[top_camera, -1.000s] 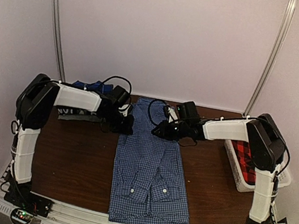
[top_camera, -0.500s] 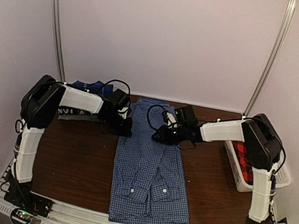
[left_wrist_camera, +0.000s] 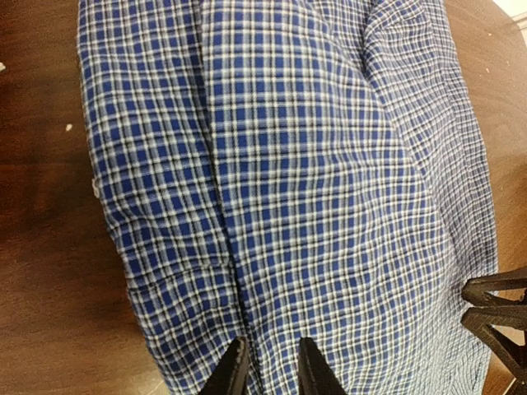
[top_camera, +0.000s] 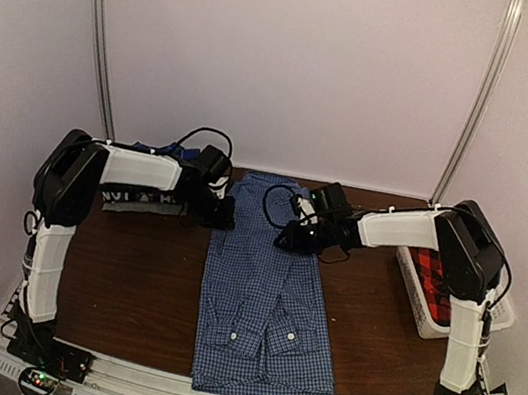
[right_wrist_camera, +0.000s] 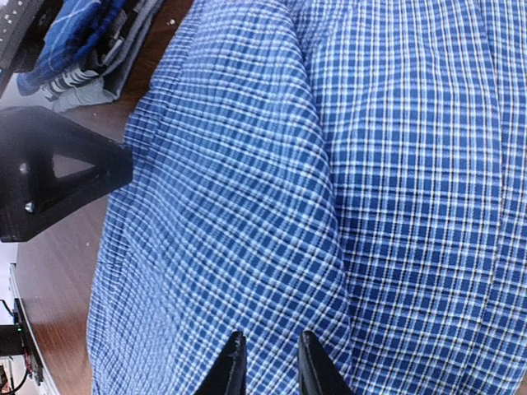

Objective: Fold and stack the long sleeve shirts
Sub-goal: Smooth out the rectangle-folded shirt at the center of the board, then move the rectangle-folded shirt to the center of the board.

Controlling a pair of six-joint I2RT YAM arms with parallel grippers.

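Note:
The blue-and-white fine check shirt (top_camera: 264,289) lies lengthwise down the middle of the table, sleeves folded in and cuffs near the front. My left gripper (top_camera: 222,214) is at the shirt's far left edge and my right gripper (top_camera: 289,236) at its far right edge, pointing at each other. In the left wrist view the left gripper (left_wrist_camera: 268,366) has its jaws slightly open over the shirt with nothing between them. The right gripper (right_wrist_camera: 266,362) stands the same way on the cloth (right_wrist_camera: 346,148). A red-and-black plaid shirt (top_camera: 430,273) lies in the basket. A darker blue plaid shirt (top_camera: 162,152) is at the back left.
The white slatted basket (top_camera: 418,307) stands at the table's right edge. A pile of folded grey and striped cloth (top_camera: 137,200) sits at the back left under the left arm, and also shows in the right wrist view (right_wrist_camera: 82,49). Brown table (top_camera: 127,286) lies on both sides of the shirt.
The left gripper has shifted a little back and left at the shirt's edge. The right gripper dipped slightly and stayed at the other edge. The shirt lies much as before.

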